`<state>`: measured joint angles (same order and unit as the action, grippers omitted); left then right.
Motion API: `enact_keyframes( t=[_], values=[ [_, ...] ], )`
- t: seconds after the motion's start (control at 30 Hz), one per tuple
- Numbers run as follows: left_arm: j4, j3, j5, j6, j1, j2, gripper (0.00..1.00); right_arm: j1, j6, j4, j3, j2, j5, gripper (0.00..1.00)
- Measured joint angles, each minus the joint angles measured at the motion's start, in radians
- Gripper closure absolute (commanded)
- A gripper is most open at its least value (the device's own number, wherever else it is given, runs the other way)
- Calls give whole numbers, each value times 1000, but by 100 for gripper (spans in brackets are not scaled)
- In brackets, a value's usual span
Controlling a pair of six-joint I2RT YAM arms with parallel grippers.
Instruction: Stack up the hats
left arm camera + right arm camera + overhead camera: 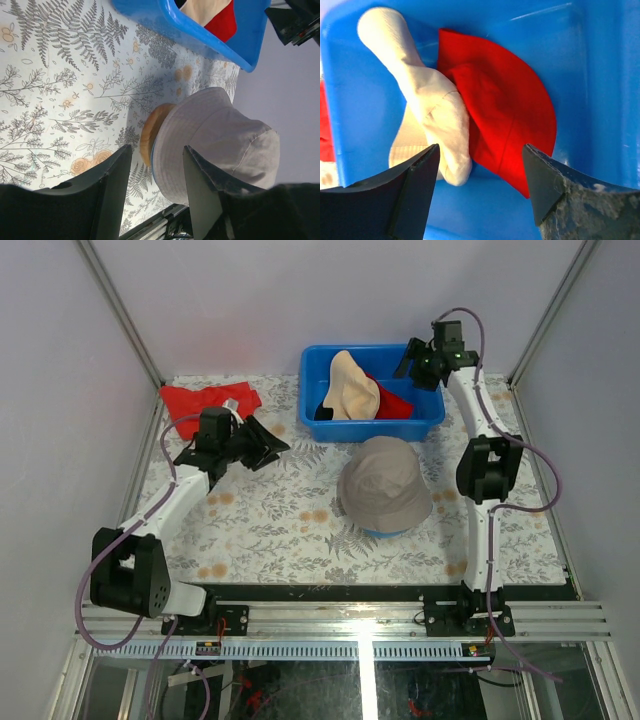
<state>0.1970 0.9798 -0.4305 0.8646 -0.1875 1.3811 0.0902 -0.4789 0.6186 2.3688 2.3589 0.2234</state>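
We are looking down on a tabletop point(270, 520) covered in a pale cloth printed with grey ferns and orange flowers. Plain pale walls and slim metal corner posts are closing it in.

The left tool point(270, 452) is hanging above the cloth with its jaws apart, gripping nothing. Ahead of it the grey-khaki hat point(385, 490) is sitting crown up. A thin blue edge is peeking out under its brim, which we are reading as the blue hat point(385, 531), almost wholly covered. In the left wrist view a rounded wooden edge point(149, 132) is showing beneath both, with the rest of that piece hidden.

The right tool point(410, 365) is hovering over the blue bin point(420, 425), its jaws spread wide and empty. Directly below it the peach-beige hat point(352, 388) is lying crumpled, and the red hat point(392, 400) is lying folded flat against it, partly tucked under. The right wrist view is showing the bin's walls.

A dark shape point(322, 412) in the bin, on the far side of the peach-beige hat from the right tool, is too small for us to identify. Beyond the left tool, a flat red cloth point(205, 400) is lying by the wall.
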Motion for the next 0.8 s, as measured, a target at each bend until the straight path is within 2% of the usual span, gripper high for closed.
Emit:
enact_keyframes(
  t=[0.23,0.43,0.63,0.73,0.77,0.8],
  values=[
    [11,11,-3,-18,45,7,56,47,49,-4,21,96,-87,18],
    [27,10,-3,-26,80,4,56,49,89,3,38,182,-184,16],
    [32,-16,-1,-25,90,-15,57,49,96,1,79,229,-207,15],
    [37,-28,3,-24,90,-25,57,49,95,-1,80,232,-201,20],
    [40,-31,4,-24,90,-27,58,49,94,-3,79,233,-199,23],
    [42,-33,5,-24,90,-30,60,50,92,-4,77,233,-196,31]
  ],
)
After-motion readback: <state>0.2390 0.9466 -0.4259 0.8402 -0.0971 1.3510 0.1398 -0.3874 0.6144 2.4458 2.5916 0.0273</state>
